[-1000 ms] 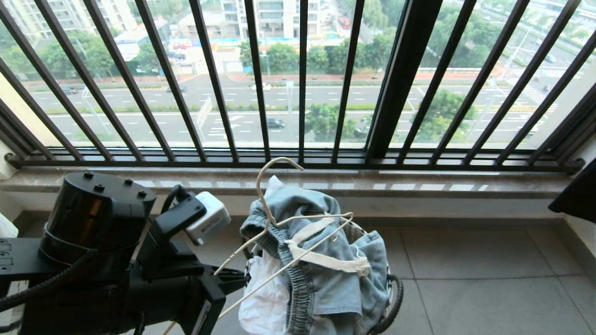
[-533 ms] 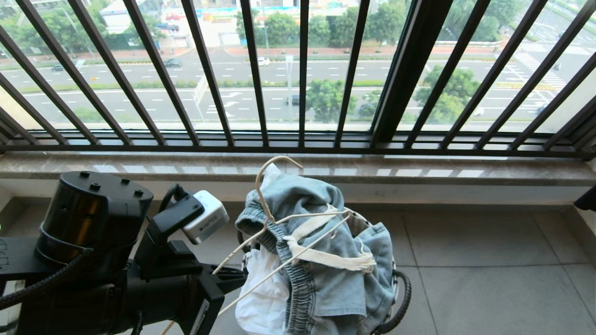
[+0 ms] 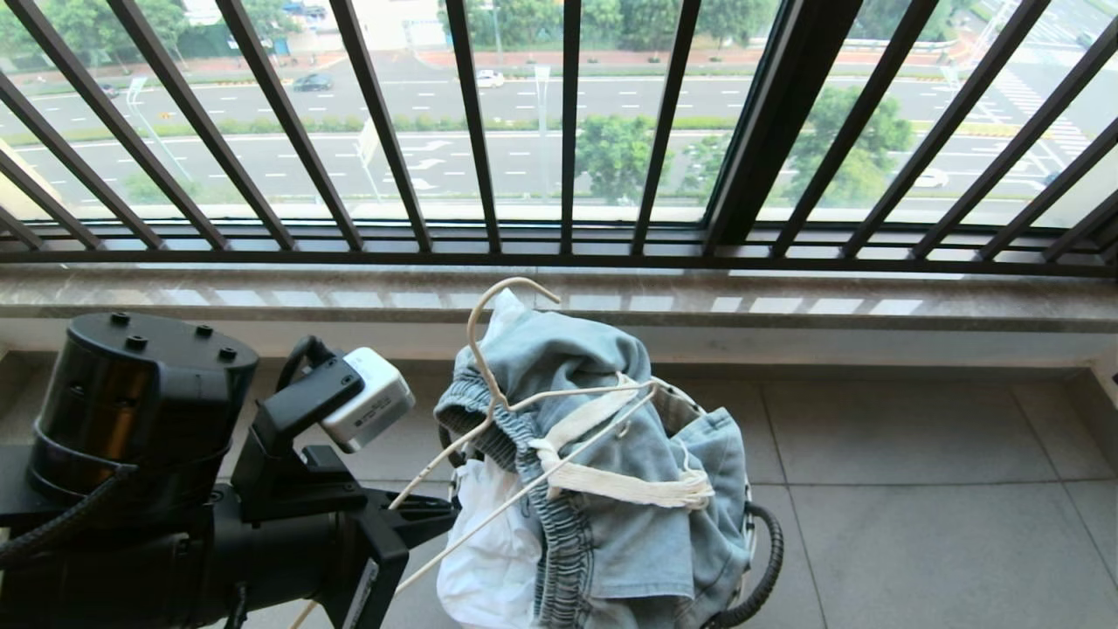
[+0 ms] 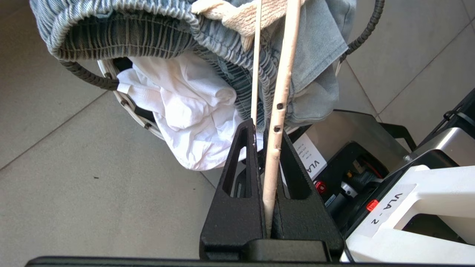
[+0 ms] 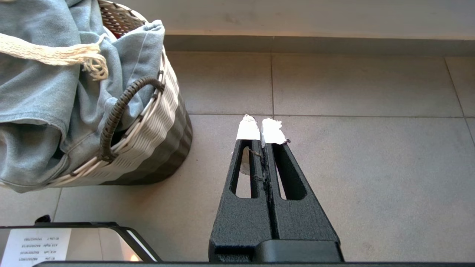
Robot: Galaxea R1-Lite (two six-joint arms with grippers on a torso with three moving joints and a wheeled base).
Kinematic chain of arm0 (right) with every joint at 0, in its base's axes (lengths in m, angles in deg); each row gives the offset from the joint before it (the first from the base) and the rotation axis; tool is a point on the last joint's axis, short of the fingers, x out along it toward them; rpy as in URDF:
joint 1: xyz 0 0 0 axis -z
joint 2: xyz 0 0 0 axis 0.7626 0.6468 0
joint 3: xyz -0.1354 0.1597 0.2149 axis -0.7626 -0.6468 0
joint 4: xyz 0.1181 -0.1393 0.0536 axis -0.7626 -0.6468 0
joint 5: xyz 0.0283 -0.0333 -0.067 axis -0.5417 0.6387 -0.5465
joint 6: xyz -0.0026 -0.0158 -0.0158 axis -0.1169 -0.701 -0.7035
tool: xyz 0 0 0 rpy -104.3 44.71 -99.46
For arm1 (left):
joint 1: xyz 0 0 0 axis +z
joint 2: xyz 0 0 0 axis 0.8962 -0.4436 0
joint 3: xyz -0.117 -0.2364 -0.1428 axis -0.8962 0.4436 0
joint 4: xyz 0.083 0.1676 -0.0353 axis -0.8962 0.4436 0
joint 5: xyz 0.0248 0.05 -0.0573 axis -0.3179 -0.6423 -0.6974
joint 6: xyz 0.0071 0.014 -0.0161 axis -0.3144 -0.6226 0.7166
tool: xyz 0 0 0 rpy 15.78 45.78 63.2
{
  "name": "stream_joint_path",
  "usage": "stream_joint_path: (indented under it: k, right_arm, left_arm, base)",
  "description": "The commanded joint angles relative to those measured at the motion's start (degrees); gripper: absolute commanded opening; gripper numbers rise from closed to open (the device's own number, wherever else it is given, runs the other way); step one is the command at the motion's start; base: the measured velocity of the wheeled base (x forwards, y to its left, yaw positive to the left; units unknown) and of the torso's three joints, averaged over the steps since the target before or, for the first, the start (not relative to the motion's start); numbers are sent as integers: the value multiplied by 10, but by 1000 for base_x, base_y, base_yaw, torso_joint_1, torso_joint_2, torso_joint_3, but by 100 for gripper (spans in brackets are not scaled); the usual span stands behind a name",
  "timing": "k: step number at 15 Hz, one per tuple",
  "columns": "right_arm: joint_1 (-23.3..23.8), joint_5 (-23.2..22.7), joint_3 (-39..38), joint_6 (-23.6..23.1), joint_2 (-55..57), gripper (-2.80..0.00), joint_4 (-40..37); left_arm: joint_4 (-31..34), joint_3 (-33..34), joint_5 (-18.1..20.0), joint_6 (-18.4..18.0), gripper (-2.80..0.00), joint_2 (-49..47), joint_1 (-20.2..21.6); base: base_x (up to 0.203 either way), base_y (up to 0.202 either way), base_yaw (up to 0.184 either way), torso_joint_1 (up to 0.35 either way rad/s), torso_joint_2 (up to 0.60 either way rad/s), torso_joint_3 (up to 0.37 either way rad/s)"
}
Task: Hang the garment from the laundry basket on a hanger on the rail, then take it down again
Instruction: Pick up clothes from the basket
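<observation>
This is an enclosed balcony of a high-rise flat, used for laundry. A black barred window railing (image 3: 559,131) fills the outer wall, and through it, far below, lie a wide multi-lane road with cars, trees and other buildings. Under the bars runs a polished brown stone sill (image 3: 786,301). The floor is large pale grey tiles (image 3: 917,524) with thin joints. A small round woven laundry basket with a white-and-dark rim and black loop handle (image 5: 163,122) stands on the tiles, heaped with washed blue-grey denim shorts (image 3: 611,524).
</observation>
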Motion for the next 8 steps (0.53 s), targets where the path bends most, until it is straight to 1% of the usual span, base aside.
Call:
stream_joint_path:
  k: [1,4,6,8]
  right_arm:
    - [0,0,0,0,0,-280,0]
    - [0,2,3,-6,0,-280,-6]
    - [0,1,47,-7,17,-280,-27]
    - [0,-6,99,-6,79,-280,-41]
  left_arm:
    - [0,-3,0,0,-280,33,0]
    - [0,-11,-1,2,-280,52,0]
    - [0,-19,-6,2,-280,62,1]
    - [1,-32,-7,16,-280,74,1]
  base:
    - [0,0,0,0,0,0]
    - [0,0,0,0,0,0]
    - [0,0,0,0,0,0]
    - [0,0,0,0,0,0]
